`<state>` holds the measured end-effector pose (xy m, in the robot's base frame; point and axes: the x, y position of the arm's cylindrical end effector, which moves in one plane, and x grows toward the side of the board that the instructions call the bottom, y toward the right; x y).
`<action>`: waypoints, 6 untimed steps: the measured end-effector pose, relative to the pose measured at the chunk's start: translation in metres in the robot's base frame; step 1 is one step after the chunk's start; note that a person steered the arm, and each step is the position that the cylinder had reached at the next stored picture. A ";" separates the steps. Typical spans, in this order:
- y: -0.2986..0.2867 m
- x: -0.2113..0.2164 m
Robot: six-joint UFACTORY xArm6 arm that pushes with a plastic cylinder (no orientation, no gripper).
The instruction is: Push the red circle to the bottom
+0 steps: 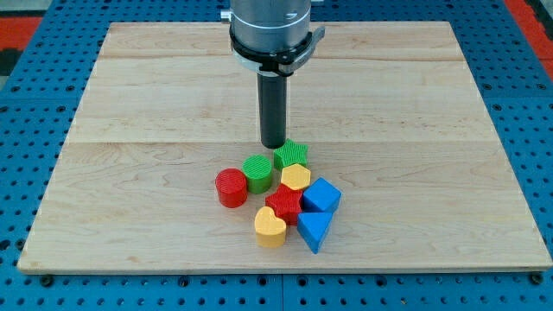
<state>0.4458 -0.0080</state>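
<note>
A: Largest item first?
B: Counter (pixel 130 104), pale wood in planks, lying on a blue pegboard base (pixel 26 130). No brand, label or writing can be read on either.

A: Next?
B: Arm housing (pixel 270 30), grey metal, at the view's top centre. A straight dark rod (pixel 273 108) hangs down from it. My tip (pixel 273 145) sits just above the block cluster, close to the upper left of the green star and above the green cylinder. Whether it touches either, I cannot tell.

A: Gripper state?
B: No gripper is fitted; the arm ends in the rod, so nothing is grasped.

A: Blocks, by size?
B: All are much alike and bunched below the board's centre.
- Blue cube (pixel 321 195), at the cluster's right.
- Blue triangle (pixel 314 231), just below the cube.
- Red star (pixel 283 204), in the middle.
- Red circle (pixel 231 187), the task's item, at the cluster's left edge, touching the green cylinder.
- Green cylinder (pixel 257 173), right of the red circle.
- Green star (pixel 292 155), topmost.
- Yellow hexagon (pixel 295 178), below the green star.
- Yellow heart (pixel 270 227), lowest on the left side, below the red star.

A: Markings on blocks?
B: None legible.
</note>
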 end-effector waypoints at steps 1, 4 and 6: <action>0.000 0.001; -0.048 0.048; -0.055 0.071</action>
